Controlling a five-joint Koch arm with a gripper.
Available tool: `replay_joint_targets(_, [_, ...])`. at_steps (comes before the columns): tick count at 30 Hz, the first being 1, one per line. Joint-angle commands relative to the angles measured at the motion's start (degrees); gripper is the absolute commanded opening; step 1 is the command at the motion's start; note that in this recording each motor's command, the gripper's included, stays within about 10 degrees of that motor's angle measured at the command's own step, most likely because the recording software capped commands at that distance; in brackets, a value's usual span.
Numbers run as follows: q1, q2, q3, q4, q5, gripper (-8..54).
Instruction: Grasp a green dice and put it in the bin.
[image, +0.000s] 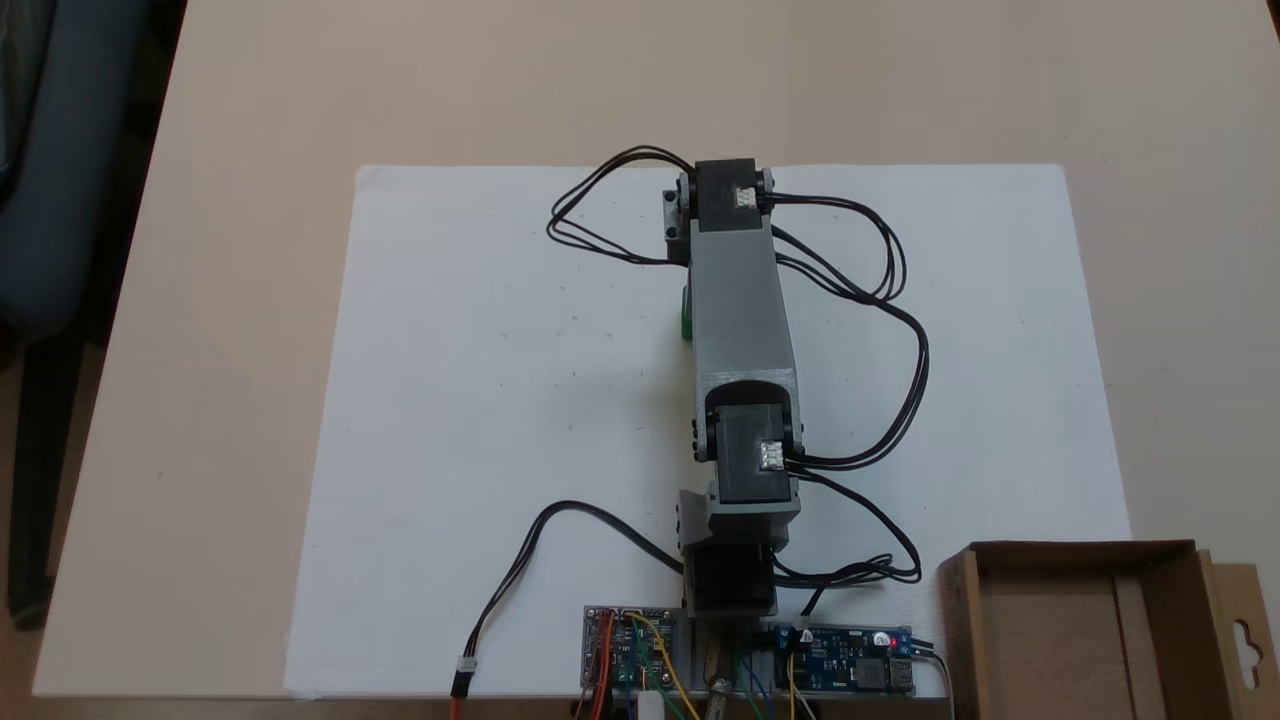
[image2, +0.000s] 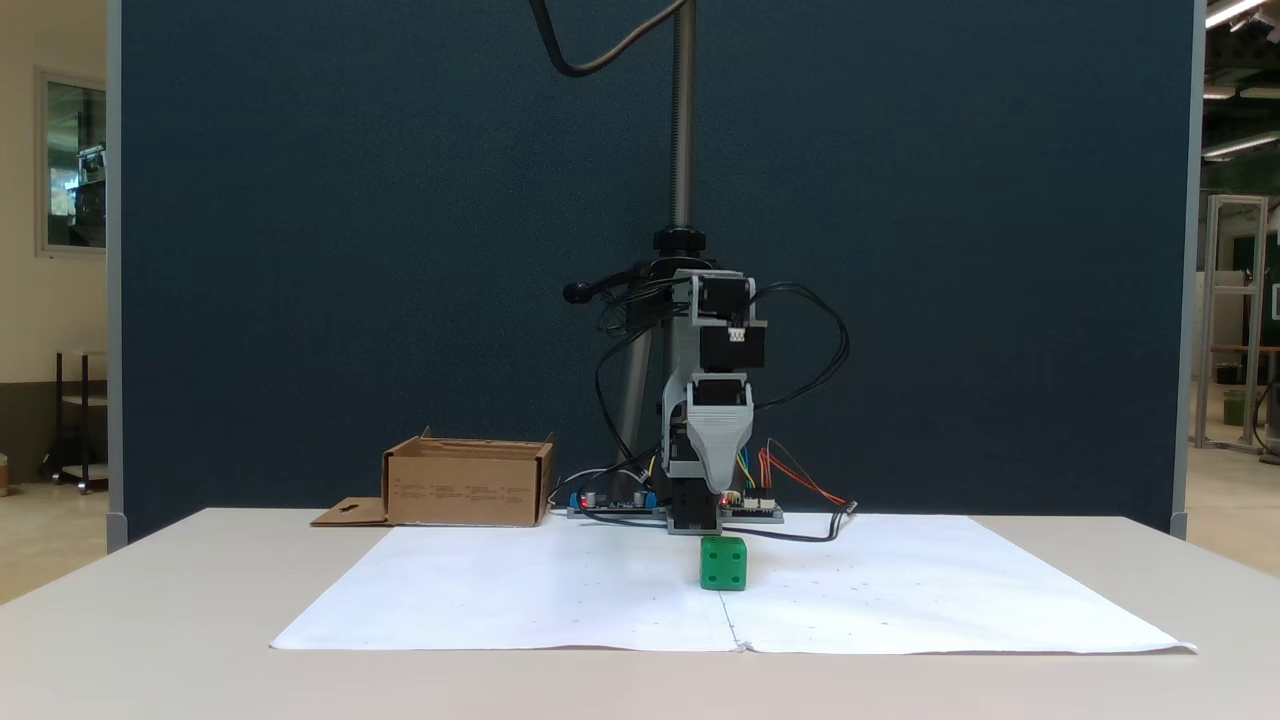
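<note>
The green dice (image2: 723, 562) sits on the white paper in front of the arm. In a fixed view from above, only a green sliver of the dice (image: 687, 316) peeks out at the left side of the grey forearm link. My gripper (image2: 721, 490) hangs pointing down, its tip above the dice and apart from it. It reads as one tapered grey shape, so the gap between its jaws is hidden. The bin (image2: 468, 485), a low brown cardboard box, stands left of the arm's base; from above, the bin (image: 1160, 560) is at the bottom right, with its interior bare.
A white paper sheet (image: 500, 400) covers the middle of the beige table. Circuit boards (image: 850, 660) and loose black cables (image: 900, 330) lie around the base. A camera pole (image2: 683, 120) rises behind the arm before a dark partition. A chair (image: 50, 180) stands beside the table.
</note>
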Motion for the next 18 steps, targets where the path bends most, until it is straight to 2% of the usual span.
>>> replay_joint_targets(1, [-0.26,1.14,0.26,-2.37,0.88,43.1])
replay_joint_targets(18, [-0.26,1.23,8.44,-7.12,3.25,43.1])
